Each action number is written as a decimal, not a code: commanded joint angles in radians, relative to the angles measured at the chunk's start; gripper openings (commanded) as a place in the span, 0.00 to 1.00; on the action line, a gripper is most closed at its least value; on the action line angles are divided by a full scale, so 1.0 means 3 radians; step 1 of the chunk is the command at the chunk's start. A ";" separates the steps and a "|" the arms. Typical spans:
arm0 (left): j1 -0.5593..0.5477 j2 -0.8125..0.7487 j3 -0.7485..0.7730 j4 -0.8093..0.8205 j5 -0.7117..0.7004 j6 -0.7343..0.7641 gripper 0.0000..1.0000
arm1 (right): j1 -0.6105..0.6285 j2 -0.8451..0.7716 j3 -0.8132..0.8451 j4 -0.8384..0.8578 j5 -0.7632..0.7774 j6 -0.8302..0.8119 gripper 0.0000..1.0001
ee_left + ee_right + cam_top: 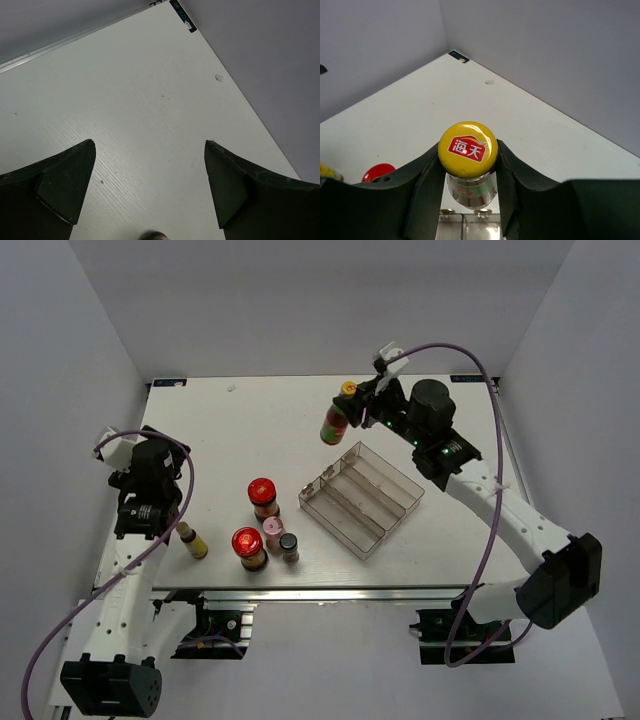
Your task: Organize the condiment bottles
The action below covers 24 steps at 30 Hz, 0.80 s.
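My right gripper point(352, 400) is shut on a yellow-capped sauce bottle point(336, 420) and holds it in the air beyond the clear tray point(362, 498). In the right wrist view the yellow cap point(467, 148) sits between my fingers point(425, 190). Two red-lidded jars point(262, 496) point(248, 547), a pink-capped shaker point(274, 533) and a dark-capped spice jar point(289, 546) stand near the front centre. A second yellow-capped bottle point(192, 541) stands upright at the front left. My left gripper point(150, 150) is open and empty over bare table point(150, 100).
The clear stepped tray sits right of centre, turned diagonally, with nothing in it. Grey walls enclose the table on three sides. The table's front edge runs just below the jars.
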 commanded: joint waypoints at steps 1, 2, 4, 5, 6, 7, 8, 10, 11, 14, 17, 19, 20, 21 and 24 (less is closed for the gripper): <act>0.0004 0.0060 0.0005 0.0009 0.0003 -0.0014 0.98 | -0.0038 -0.0292 -0.0002 0.0289 0.0270 -0.0048 0.00; 0.0004 0.0076 0.0015 0.0004 -0.0002 -0.0014 0.98 | -0.0119 -0.0317 -0.0038 0.0247 0.0327 -0.0059 0.00; 0.0004 0.0117 0.0030 -0.0006 0.0008 -0.0014 0.98 | -0.0207 -0.0328 -0.0069 0.0104 0.0455 -0.0049 0.00; 0.0004 0.0127 0.0035 -0.0006 0.0008 -0.0014 0.98 | -0.0303 -0.0338 -0.0104 0.0079 0.0485 -0.0028 0.00; 0.0004 0.0147 0.0036 -0.0017 0.0018 -0.0014 0.98 | -0.0335 -0.0348 -0.0226 0.0073 0.0551 -0.0013 0.00; 0.0004 0.0147 0.0041 -0.0017 0.0023 -0.0014 0.98 | -0.0365 -0.0353 -0.0288 0.0073 0.0552 -0.0013 0.00; 0.0004 0.0153 0.0046 -0.0012 0.0034 -0.0024 0.98 | -0.0391 -0.0369 -0.0349 0.0073 0.0552 -0.0028 0.00; 0.0004 0.0173 0.0051 0.0004 0.0079 -0.0025 0.98 | -0.0391 -0.0389 -0.0513 0.0058 0.0613 -0.0059 0.00; 0.0004 0.0178 0.0046 0.0014 0.0095 -0.0025 0.98 | -0.0391 -0.0410 -0.0559 0.0048 0.0613 -0.0069 0.00; 0.0004 0.0219 0.0046 0.0040 0.0126 -0.0014 0.98 | -0.0407 -0.0435 -0.0733 0.0140 0.0787 -0.0110 0.00; 0.0004 0.0250 0.0076 0.0019 0.0131 -0.0009 0.98 | -0.0442 -0.0379 -0.0790 0.0211 0.0813 -0.0201 0.00; 0.0004 0.0245 0.0066 0.0014 0.0141 -0.0004 0.98 | -0.0453 -0.0328 -0.0785 0.0247 0.0757 -0.0197 0.00; 0.0004 0.0235 0.0066 0.0019 0.0146 -0.0009 0.98 | -0.0453 -0.0267 -0.0770 0.0247 0.0741 -0.0197 0.00; 0.0004 0.0224 0.0056 0.0019 0.0141 -0.0014 0.98 | -0.0458 -0.0241 -0.0764 0.0252 0.0726 -0.0187 0.00; 0.0004 0.0204 0.0046 0.0029 0.0167 -0.0025 0.98 | -0.0453 -0.0159 -0.0810 0.0389 0.0711 -0.0176 0.00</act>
